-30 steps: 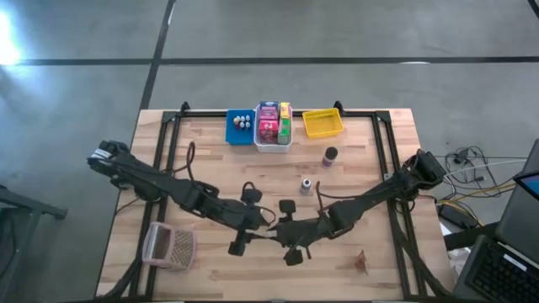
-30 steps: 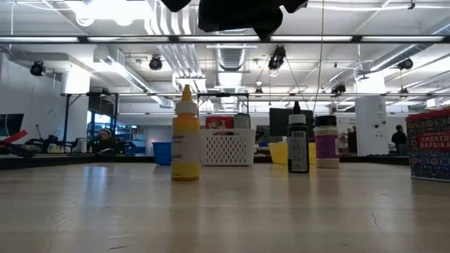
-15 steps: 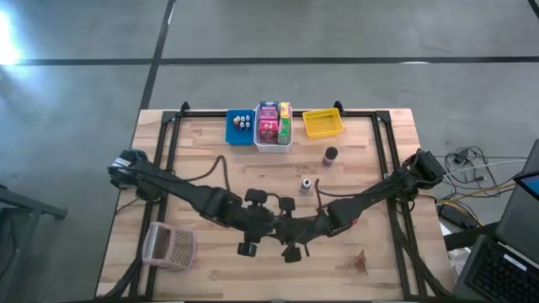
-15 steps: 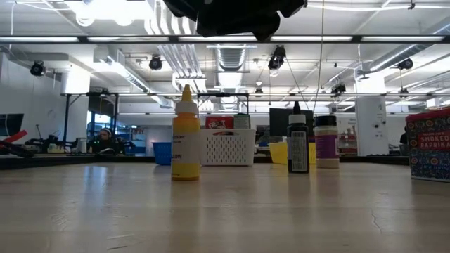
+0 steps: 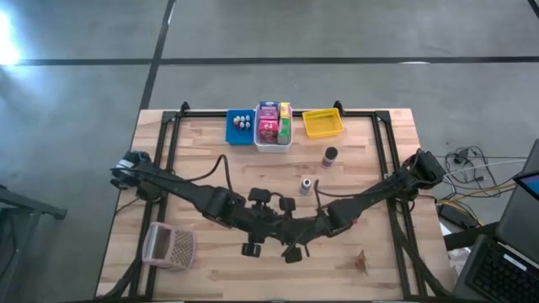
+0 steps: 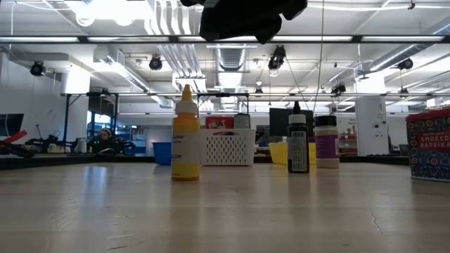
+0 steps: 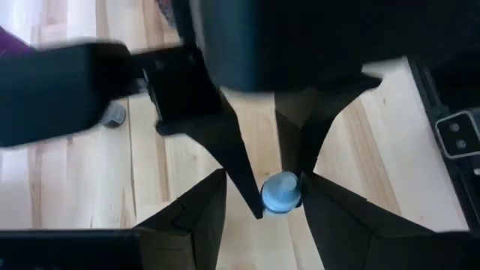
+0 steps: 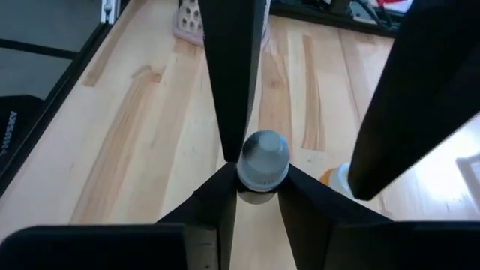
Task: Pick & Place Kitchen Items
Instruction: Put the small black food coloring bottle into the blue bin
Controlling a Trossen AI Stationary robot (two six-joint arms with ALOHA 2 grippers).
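One small jar with a smooth, round, grey cap is suspended above the table, well forward of the white bin, towards the table's near edge. The right gripper is clenched on it, with one tapered dark finger pressed to each side of the cap. The left gripper meets it head-on. Its fingers are spread wider than the cap, and only one of them is against it.

Loose items on the table, four:
- one dark-capped jar, just forward and right of the white bin;
- one small grey jar, farther forward of the white bin;
- one yellow bottle;
- one red smoked paprika box.

Bins in a row at the far edge, three:
- the white bin, slotted plastic, packed with pink, red, green and yellow boxes whose count cannot be told;
- one blue bin, touching the left side of the white bin and holding tiny pale balls;
- one yellow bin, just right of the white bin.

One pinkish mesh basket lies well forward and left of the white bin.

Change from one second ago: the left arm has swung in towards the right gripper, closing the gap between them. The right arm and the loose items are where they were.
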